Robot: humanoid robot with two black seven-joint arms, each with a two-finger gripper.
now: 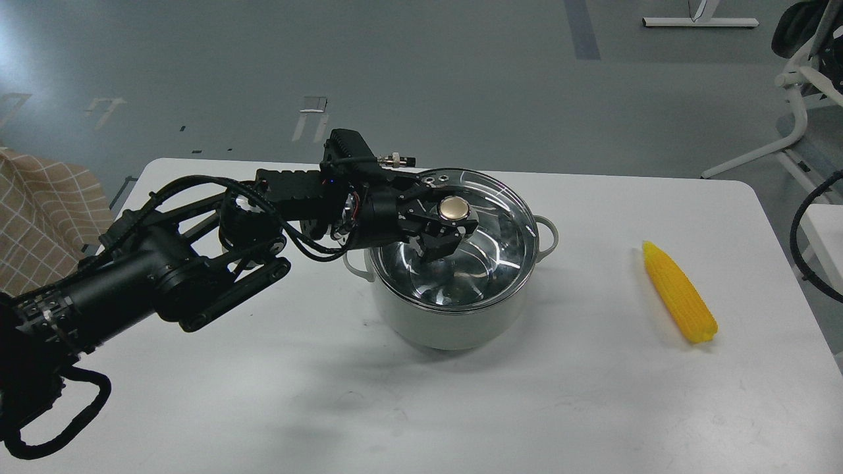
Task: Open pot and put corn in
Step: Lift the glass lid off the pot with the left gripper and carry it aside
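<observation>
**One pot, one lid, one cob, one arm in sight**

I count one pot (454, 316), pale grey-white, standing just right of the frame's centre, with two small loop handles, one on each side. On it sits one glass lid (490, 253) with a single gold knob (454, 209); the shiny steel interior shows through the glass. One corn (679, 291) lies flat at the right of the frame, well apart from the pot, its pointed end toward the top and its blunt end toward the bottom right.

Only one of my arms shows, the left one, coming in from the lower left. My left gripper (450, 220) is at the knob: one finger lies on the upper side of it and the other on the lower side, so the jaws are narrowed about the knob and appear to hold it. The lid looks seated on the rim, though I cannot tell whether it is slightly raised. My right gripper is out of the frame.

Everything stands on one white table (421, 395) with rounded corners. Beyond it lies a grey floor (421, 79) with pale markings. At the left edge hangs a tan checked cloth (46, 217); at the upper right stands a white tubular frame (790, 118).
</observation>
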